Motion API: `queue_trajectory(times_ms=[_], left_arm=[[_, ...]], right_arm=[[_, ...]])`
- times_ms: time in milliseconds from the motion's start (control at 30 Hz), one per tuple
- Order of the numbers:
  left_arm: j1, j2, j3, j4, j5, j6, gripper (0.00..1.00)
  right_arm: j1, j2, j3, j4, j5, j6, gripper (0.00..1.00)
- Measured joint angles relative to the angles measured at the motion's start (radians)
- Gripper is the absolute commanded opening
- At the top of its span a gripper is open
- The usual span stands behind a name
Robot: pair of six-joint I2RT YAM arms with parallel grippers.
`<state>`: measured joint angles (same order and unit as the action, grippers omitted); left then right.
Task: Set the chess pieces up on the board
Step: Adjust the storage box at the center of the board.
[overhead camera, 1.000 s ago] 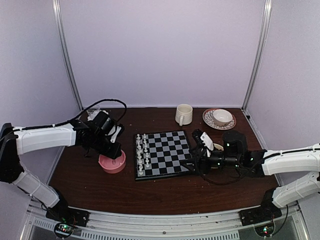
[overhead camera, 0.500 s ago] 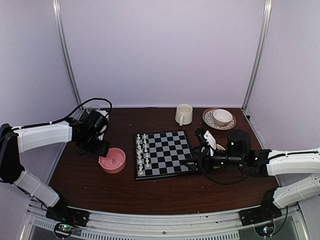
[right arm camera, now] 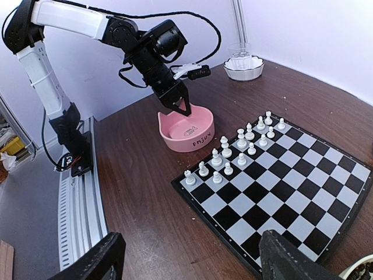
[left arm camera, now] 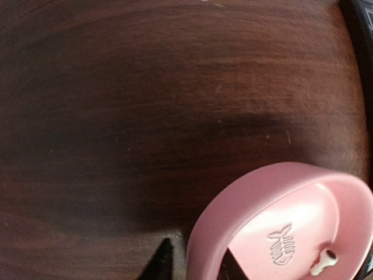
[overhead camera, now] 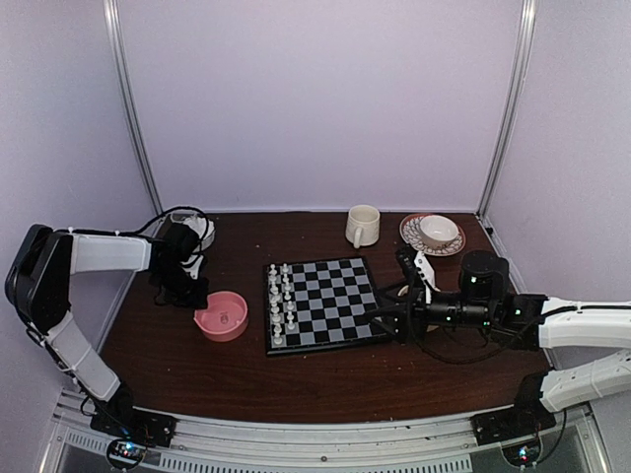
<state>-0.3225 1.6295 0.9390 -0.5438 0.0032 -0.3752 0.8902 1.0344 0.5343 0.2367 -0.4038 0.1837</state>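
Observation:
The board (overhead camera: 340,296) lies mid-table, also in the right wrist view (right arm camera: 291,192). Several white chess pieces (overhead camera: 281,301) stand in two columns along its left edge, also in the right wrist view (right arm camera: 239,146). One white piece (left arm camera: 323,262) lies in the pink bowl (left arm camera: 233,221), which stands left of the board (overhead camera: 222,317). My left gripper (overhead camera: 185,293) hangs just left of the bowl, slightly open and empty; the wrist view (left arm camera: 195,265) shows the rim between its tips. My right gripper (overhead camera: 380,320) is wide open and empty at the board's right edge. Black pieces show in the white bowl by my right gripper.
A cream mug (overhead camera: 362,226) and a cup on a patterned saucer (overhead camera: 439,232) stand behind the board. A glass in a small white bowl (right arm camera: 243,61) stands at the back left. A white bowl rim (right arm camera: 361,271) shows by my right gripper.
My left arm has drawn back to the left, from over the pink bowl to beside it; the bowl stayed put. My right gripper has pulled slightly right, off the board.

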Motion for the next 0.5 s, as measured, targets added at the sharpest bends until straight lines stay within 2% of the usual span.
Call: queue_trajectory(times_ms=[100, 333, 500], left_arm=[[0.008, -0.006, -0.016, 0.019, 0.039, 0.013, 0.00], [0.008, -0.048, -0.064, 0.046, 0.070, -0.003, 0.00], [0.020, -0.055, -0.090, 0.085, 0.153, -0.021, 0.00]], right_arm=[[0.000, 0.005, 0.000, 0.003, -0.008, 0.004, 0.82], [0.000, 0.048, 0.000, 0.009, -0.016, 0.004, 0.83], [0.000, 0.066, 0.000, 0.012, -0.016, 0.004, 0.83]])
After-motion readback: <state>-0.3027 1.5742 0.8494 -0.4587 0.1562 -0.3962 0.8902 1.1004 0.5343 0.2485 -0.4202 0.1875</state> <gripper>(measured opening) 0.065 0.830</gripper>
